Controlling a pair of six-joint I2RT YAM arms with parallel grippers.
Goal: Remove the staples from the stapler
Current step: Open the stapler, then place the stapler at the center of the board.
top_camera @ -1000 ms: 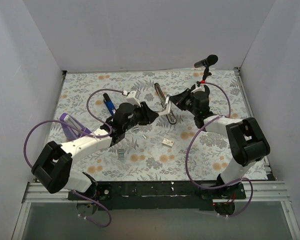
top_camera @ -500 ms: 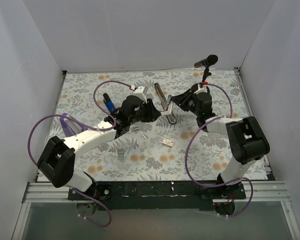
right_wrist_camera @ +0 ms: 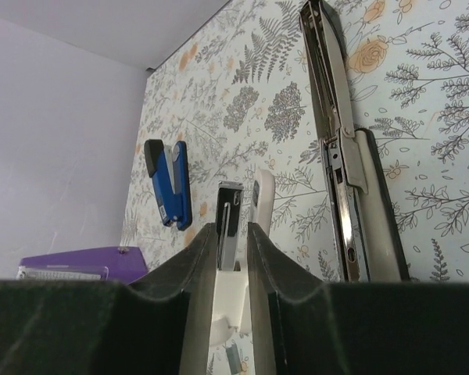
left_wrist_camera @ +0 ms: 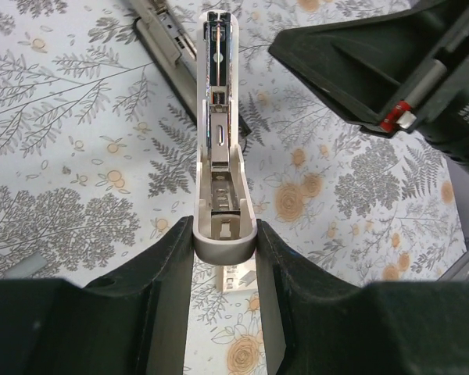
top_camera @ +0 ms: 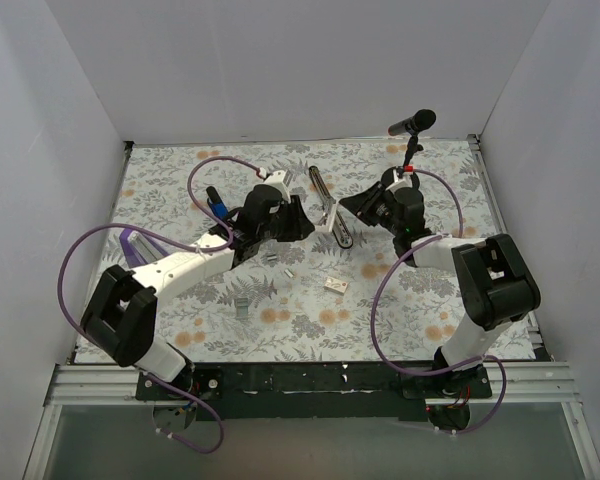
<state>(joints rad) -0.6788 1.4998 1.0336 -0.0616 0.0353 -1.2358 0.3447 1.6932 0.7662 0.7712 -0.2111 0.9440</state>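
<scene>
Stapler [left_wrist_camera: 219, 168] in left pincer [left_wrist_camera: 224, 238], channel [left_wrist_camera: 217, 86] contents — unclear

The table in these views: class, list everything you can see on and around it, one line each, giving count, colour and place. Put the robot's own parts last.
open staplers: two, a white one in the left gripper and a silvery one with a dark base, mid-table
blue stapler: one, blue and black, lying left of the open ones
purple block: one, purple, left edge
staples: about three loose bits, silvery-grey, on the cloth nearer than the open staplers
small box: one, pale, beside the staples
microphone: one, black, far right corner
cloth: one, grey floral with orange flowers, covering the table
arms: two, white and black
left gripper: black, shut on the white open stapler
right gripper: black, holding nothing, just clear of the white stapler
</scene>
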